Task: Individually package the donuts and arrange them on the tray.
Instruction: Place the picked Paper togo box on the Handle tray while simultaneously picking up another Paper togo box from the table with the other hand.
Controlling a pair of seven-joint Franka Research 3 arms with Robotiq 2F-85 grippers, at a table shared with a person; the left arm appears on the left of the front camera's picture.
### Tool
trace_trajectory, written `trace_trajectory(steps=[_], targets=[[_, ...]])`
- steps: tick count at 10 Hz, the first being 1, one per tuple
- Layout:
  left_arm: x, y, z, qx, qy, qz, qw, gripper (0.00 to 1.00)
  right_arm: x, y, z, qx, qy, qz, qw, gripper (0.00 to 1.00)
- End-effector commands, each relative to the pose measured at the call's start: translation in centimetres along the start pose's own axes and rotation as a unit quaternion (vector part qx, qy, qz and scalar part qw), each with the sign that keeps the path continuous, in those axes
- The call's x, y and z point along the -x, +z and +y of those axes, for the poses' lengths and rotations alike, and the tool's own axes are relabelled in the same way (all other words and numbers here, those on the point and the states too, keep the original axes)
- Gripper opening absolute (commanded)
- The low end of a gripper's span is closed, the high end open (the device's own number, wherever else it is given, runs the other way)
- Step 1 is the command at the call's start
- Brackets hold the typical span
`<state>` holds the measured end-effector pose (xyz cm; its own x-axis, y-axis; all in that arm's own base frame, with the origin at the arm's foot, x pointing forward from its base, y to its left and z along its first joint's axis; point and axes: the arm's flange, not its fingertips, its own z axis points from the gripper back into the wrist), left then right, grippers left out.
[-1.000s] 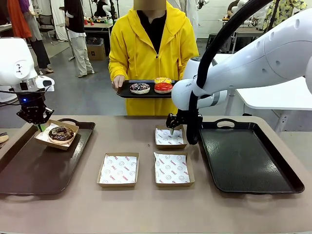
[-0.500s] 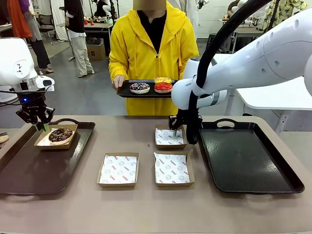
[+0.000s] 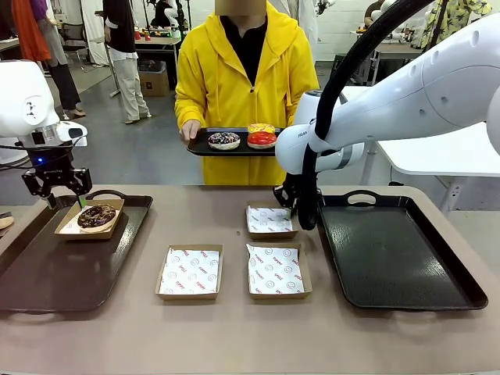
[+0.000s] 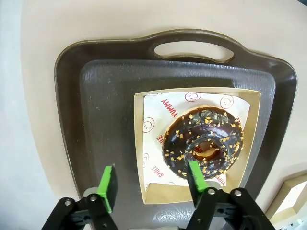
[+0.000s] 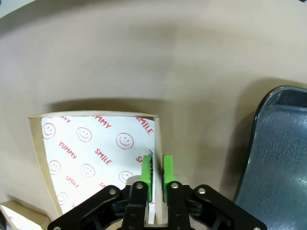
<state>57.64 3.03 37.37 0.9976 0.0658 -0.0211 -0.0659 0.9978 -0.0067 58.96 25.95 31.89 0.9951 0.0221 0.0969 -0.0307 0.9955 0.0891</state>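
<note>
Left pincer (image 3: 66,201) (image 4: 151,182) hangs wide open over the left tray (image 3: 47,273) (image 4: 105,120), holding nothing, its green pads (image 4: 108,187) apart above one edge of a paper-lined box (image 3: 69,227) (image 4: 138,143). In that box lies the chocolate donut (image 3: 97,216) (image 4: 204,143), speckled with golden crumbs. It sits flat with its hole facing up; being a ring, it has no long axis. The box sits at the tray's far end, near the handle.

On the bare table (image 3: 234,336) towards the middle sit two empty lined boxes (image 3: 190,272) (image 3: 275,270) side by side.

Beyond them, a person in a yellow coat holds a small black tray (image 3: 199,148) with a hand (image 3: 190,130). It carries the sprinkled donut (image 3: 224,141), the yellow-iced donut (image 3: 261,129) and the red donut (image 3: 262,140), all flat.

Right pincer (image 3: 293,209) (image 5: 157,175) is closed to a narrow gap on the side wall of a third empty box (image 3: 269,220) (image 5: 91,143), nipping its edge. Just beside it lies the right tray (image 3: 391,258) (image 5: 283,143).
</note>
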Motion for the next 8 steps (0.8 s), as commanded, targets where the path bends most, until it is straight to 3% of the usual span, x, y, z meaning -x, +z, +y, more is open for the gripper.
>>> trace_trajectory(steps=[1, 3, 6, 8], targets=[[-0.1, 0.1, 0.5, 0.010, -0.010, 0.003, 1.000, 1.00, -0.2, 0.0, 0.4, 0.007, -0.015, 0.004, 1.000, 0.00], [-0.1, 0.1, 0.5, 0.012, -0.010, 0.006, 1.000, 0.97, -0.1, 0.2, 0.3, 0.011, -0.022, 0.000, 1.000, 0.00], [0.4, 0.7, 0.4, 0.043, -0.017, 0.021, 0.999, 1.00, 0.3, 1.7, 0.4, 0.006, -0.035, 0.001, 0.999, 0.00], [1.9, 2.5, 1.3, 0.135, -0.012, 0.040, 0.990, 1.00, 1.4, 4.7, 0.7, -0.003, -0.027, -0.010, 1.000, 0.00]])
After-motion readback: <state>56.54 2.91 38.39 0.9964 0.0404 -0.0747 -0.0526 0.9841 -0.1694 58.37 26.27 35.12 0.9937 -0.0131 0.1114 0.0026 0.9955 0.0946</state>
